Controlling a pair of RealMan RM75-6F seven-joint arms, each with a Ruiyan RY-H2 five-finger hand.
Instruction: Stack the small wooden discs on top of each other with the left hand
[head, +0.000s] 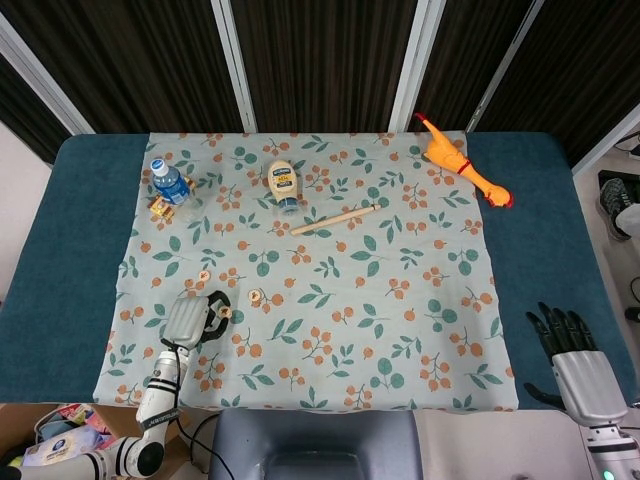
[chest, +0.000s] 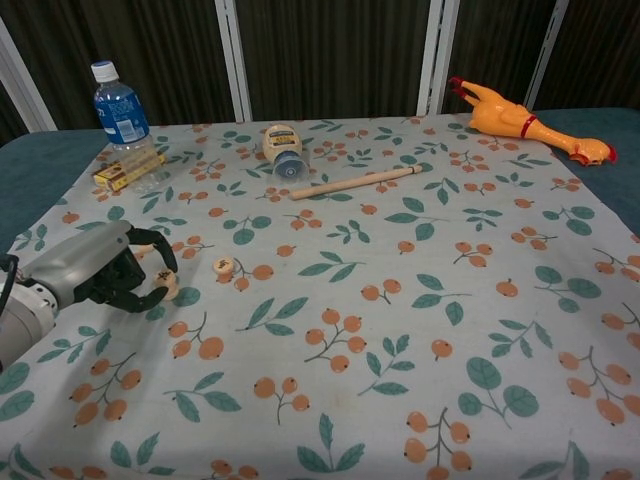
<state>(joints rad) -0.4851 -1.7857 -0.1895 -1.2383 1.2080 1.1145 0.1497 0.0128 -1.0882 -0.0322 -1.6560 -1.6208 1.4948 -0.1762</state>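
Count of items on the patterned cloth (head: 400, 300): four small wooden discs, one water bottle (head: 170, 181), one small yellow box (head: 161, 208), one squeeze bottle (head: 284, 183), one wooden stick (head: 335, 219) and one rubber chicken (head: 462, 160). The cloth lies on a blue table (head: 70, 250).

Disc positions: one disc (chest: 166, 283) sits at the tips of the left hand (chest: 100, 268), toward the near left of the cloth. A second disc (chest: 224, 266) lies flat on the cloth just to the right of the hand, apart from it. A third disc (head: 204, 276) lies farther back, beyond the hand; it is partly hidden in the chest view. The first disc rests on a fourth.

Left hand: fingers (chest: 150, 240) curled forward in a narrow claw, with the thumb below. The first disc is between the thumb and the fingertips, in contact with them. It is off the cloth, on top of the fourth disc.

Right hand (head: 572, 345): at the near right corner, over the table edge off the cloth, well apart from all items. Its dark fingers (head: 556, 322) are extended and slightly spread, holding nothing.

Water bottle upright at far left, the yellow box touching its base. Squeeze bottle lying flat, cap toward the camera. Stick lying just right of it. Chicken at far right.
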